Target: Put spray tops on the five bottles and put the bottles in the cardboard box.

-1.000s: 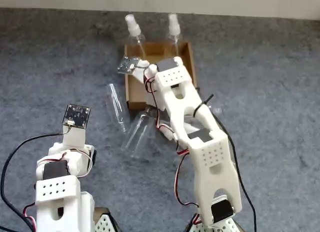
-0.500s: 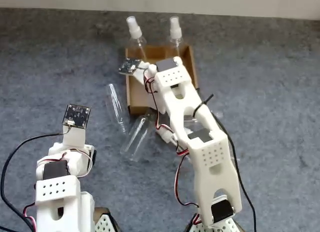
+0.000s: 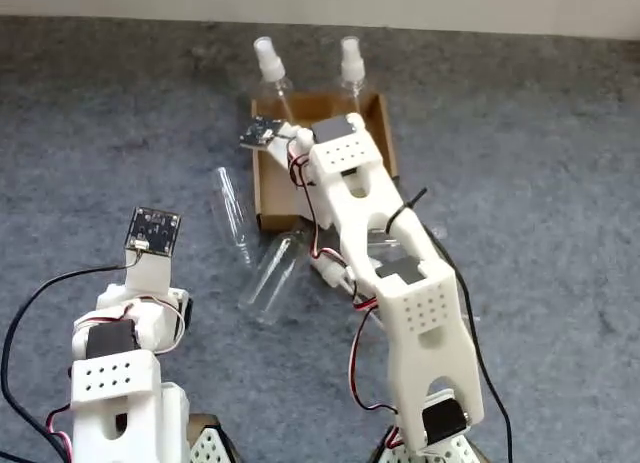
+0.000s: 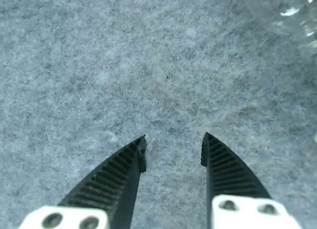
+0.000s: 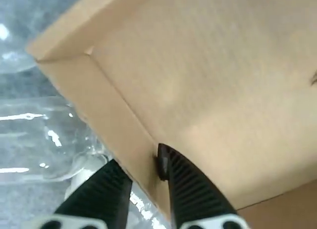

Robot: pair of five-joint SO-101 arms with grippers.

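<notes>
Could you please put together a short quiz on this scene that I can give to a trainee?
1. True or false: the left claw holds a bottle.
2. The right claw has one finger on each side of: A) a spray top, B) a wall of the cardboard box, C) a cable.
3. Count: in the high view, how many bottles wear spray tops?
Key: 1 false, it is open over grey carpet; 2 B; 3 two.
</notes>
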